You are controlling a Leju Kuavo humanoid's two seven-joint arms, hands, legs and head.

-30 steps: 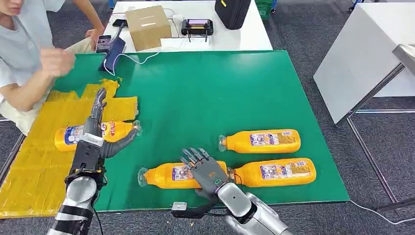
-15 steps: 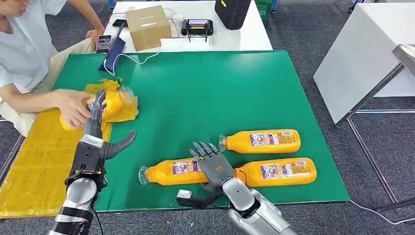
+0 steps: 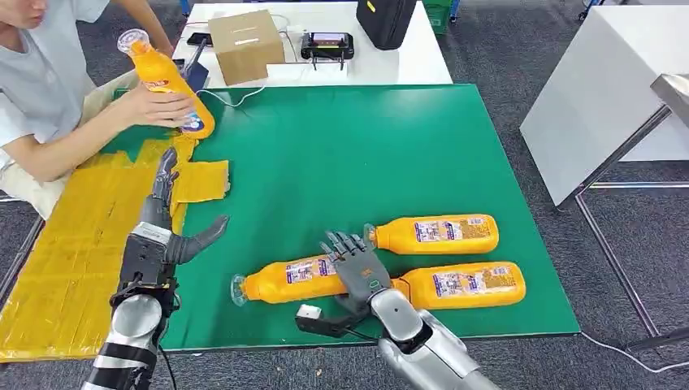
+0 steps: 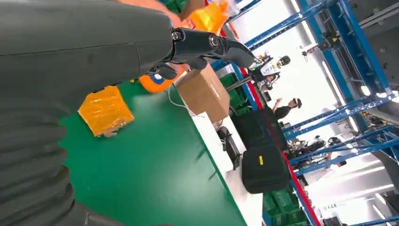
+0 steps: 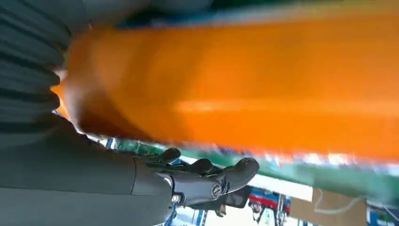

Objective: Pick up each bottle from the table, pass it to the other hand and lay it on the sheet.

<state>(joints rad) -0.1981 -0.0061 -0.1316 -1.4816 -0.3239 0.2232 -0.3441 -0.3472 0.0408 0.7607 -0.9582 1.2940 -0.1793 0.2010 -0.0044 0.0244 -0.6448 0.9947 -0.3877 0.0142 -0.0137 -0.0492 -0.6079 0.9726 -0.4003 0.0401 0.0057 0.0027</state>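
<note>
Fingers [image 3: 345, 246] of right hand [image 3: 357, 272] draped over nearest bottle [image 3: 286, 281], not clenched; left hand [image 3: 166, 236] spread, holding nothing; close fully round the middle before lifting off desk [image 3: 341, 146].

A dark grey carpeted floor [image 3: 520, 49] surrounds a long white table [image 3: 406, 61]. On that table stand a brown cardboard box [image 3: 245, 45] and a black hard case [image 3: 386, 20]. Right of it slants a white panel [image 3: 597, 89]. Blue steel racking [image 4: 329, 52] rises behind, brightly backlit.
</note>
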